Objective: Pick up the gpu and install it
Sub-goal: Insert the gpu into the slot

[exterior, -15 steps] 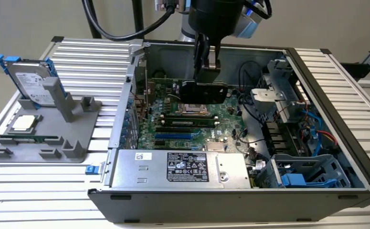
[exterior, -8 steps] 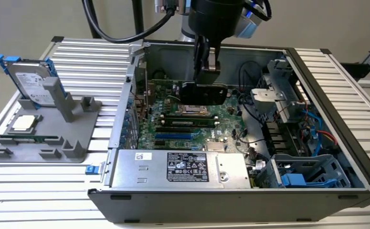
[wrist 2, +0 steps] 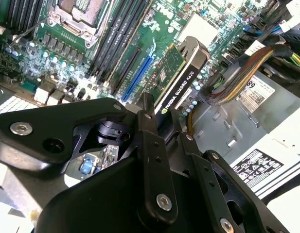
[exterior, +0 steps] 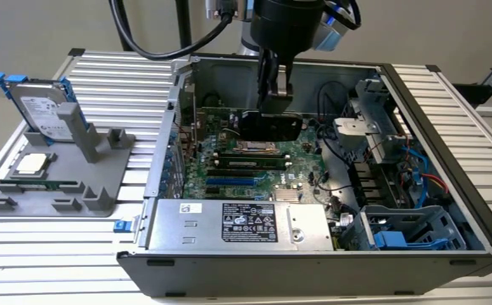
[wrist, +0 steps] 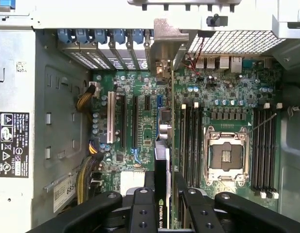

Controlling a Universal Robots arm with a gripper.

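Gripper [exterior: 273, 95] clamped on the gpu [exterior: 270, 126], fingers [wrist 2: 150, 145] pressed against both faces of the card. Card held on edge, hanging inside the open computer case [exterior: 449, 146], above the motherboard [exterior: 254, 159]. In the second wrist view the gpu [wrist 2: 181, 77] shows its green board on one face and black cooler on the other, poised over the board near a blue expansion slot [wrist 2: 136, 77]; whether it touches the slot cannot be told. In the first wrist view the card [wrist: 162, 174] runs edge-on from between the fingers toward its silver end bracket [wrist: 165, 46], which sits up near the case's rear slot openings.

The empty CPU socket [wrist: 226, 155] lies beside the card, with memory slots [wrist: 188, 141] between them. The power supply [exterior: 237, 223] occupies the near side of the case in the exterior view.

Outside the case, toward the exterior view's left, a grey fixture [exterior: 55, 190] stands on the slatted table [exterior: 42, 248]. It holds a hard drive [exterior: 40, 111] upright with blue rails, and a small silver CPU chip [exterior: 32, 164] lying flat.
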